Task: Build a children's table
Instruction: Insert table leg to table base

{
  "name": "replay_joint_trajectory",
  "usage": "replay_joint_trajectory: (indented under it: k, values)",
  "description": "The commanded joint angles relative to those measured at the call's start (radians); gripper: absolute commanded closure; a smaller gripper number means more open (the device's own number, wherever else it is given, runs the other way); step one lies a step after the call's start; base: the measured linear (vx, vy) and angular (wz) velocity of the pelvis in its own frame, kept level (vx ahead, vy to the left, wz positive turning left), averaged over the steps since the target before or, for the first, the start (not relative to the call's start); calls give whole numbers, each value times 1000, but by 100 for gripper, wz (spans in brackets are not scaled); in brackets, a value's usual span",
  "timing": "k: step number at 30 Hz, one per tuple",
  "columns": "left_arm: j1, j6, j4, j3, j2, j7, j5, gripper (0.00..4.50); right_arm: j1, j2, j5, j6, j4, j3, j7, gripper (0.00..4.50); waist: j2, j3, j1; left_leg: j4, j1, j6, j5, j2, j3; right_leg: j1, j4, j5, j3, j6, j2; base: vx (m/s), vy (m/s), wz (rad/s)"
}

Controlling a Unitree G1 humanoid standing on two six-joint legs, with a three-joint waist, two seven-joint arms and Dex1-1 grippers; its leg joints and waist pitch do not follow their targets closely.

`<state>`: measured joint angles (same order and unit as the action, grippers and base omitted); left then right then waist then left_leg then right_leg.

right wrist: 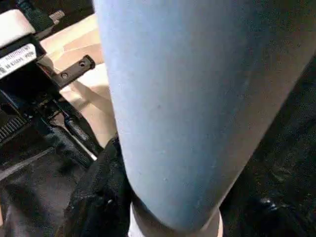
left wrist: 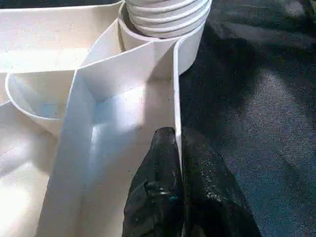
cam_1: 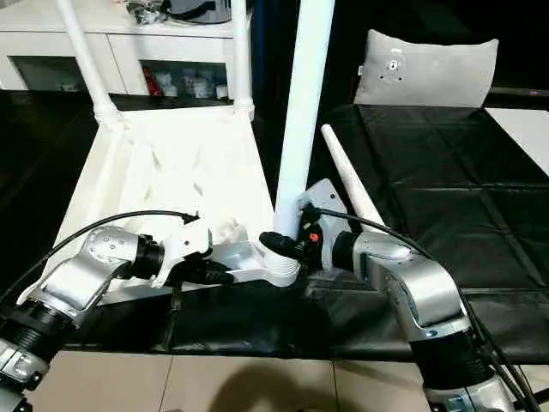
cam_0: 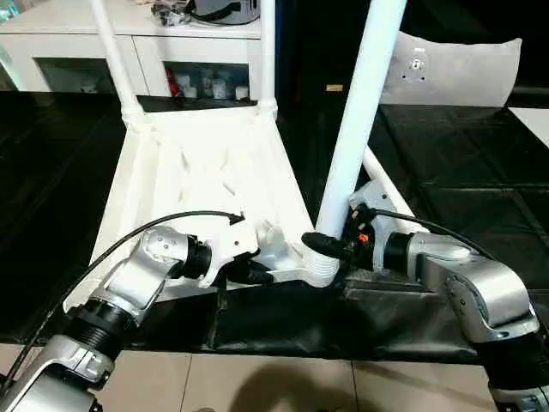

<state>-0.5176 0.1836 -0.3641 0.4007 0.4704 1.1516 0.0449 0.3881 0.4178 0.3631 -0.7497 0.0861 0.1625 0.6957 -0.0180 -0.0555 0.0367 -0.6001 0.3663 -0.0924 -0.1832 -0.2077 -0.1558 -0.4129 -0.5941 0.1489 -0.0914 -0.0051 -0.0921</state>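
The white table top (cam_0: 197, 172) lies upside down on the black mat, ribs facing up. Two legs (cam_0: 111, 51) (cam_0: 268, 51) stand in its far corner sockets. A third leg (cam_0: 360, 112) stands upright in the near right corner socket (left wrist: 190, 47), its ribbed end (left wrist: 168, 15) seated there. My right gripper (cam_0: 330, 247) is shut on this leg just above the socket, one black finger (right wrist: 98, 197) against it. My left gripper (cam_0: 257, 275) is shut on the top's thin near rim (left wrist: 175, 98). A fourth leg (cam_1: 347, 184) lies on the mat, right of the top.
A white cabinet (cam_0: 77, 43) stands behind the table top. A grey-white cushion (cam_0: 455, 73) leans at the back right. The black mat (cam_0: 463, 172) covers the work area, and tiled floor (cam_0: 257, 382) shows at its near edge.
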Motion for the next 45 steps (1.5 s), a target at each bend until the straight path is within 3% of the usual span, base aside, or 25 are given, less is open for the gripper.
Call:
replay_joint_trajectory:
  k: [1, 10, 18, 27, 30, 35, 36, 37, 45]
  values:
    - [13, -24, 35, 16, -8, 49, 20, 450, 11, 2, -12, 0, -35, 4, -2, 261, 5, 72, -2, 71, -5, 8, -221, -9, -11, 58, 71, 332, 44, -163, -38, 0, 0, 0]
    - [20, -33, 41, 6, -13, 45, 19, 450, -1, -22, 3, 8, -77, 0, 13, 261, 9, 72, -3, 72, -5, 10, -224, -10, -11, 58, 71, 344, 44, -161, -39, 0, 0, 0]
    - [22, -30, 30, -13, -24, 18, 12, 450, -93, -58, 52, 63, -112, -72, 20, 261, 10, 74, 0, 72, -5, 15, -226, -10, -12, 57, 72, 329, 44, -163, -39, 0, 0, 0]
    - [17, -5, 24, -31, -50, 10, 33, 450, -214, -124, 78, 138, -113, -136, -22, 261, 4, 69, -4, 78, -8, 7, -301, -10, -6, 55, 87, 422, 38, -138, -40, 0, 0, 0]
    - [16, -5, 22, -30, -52, 10, 32, 450, -245, -130, 68, 162, -105, -129, -33, 261, 3, 67, -3, 79, -12, 6, -322, -8, -6, 53, 92, 450, 37, -126, -40, 0, 0, 0]
    - [13, -7, 17, -26, -47, 18, 18, 450, -257, -84, -23, 208, -85, -60, -30, 261, 2, 65, -5, 81, -15, 4, -344, -8, -3, 52, 98, 496, 34, -103, -39, 0, 0, 0]
    - [12, -9, 17, -25, -45, 20, 15, 450, -251, -75, -35, 210, -84, -47, -25, 261, -8, 65, -4, 82, -17, 3, -347, -7, -2, 52, 98, 492, 35, -105, -40, 0, 0, 0]
    - [10, -12, 16, -23, -41, 25, 10, 450, -241, -58, -55, 214, -84, -25, -15, 261, -2, 64, -7, 84, -14, 4, -348, -8, -2, 53, 98, 473, 34, -108, -37, 0, 0, 0]
    - [-14, -24, 4, -21, -16, 51, -5, 450, -184, 9, -106, 228, -143, 73, 82, 261, 2, 55, -13, 85, -15, 15, -375, -7, -2, 51, 102, 507, 34, -108, -39, 0, 0, 0]
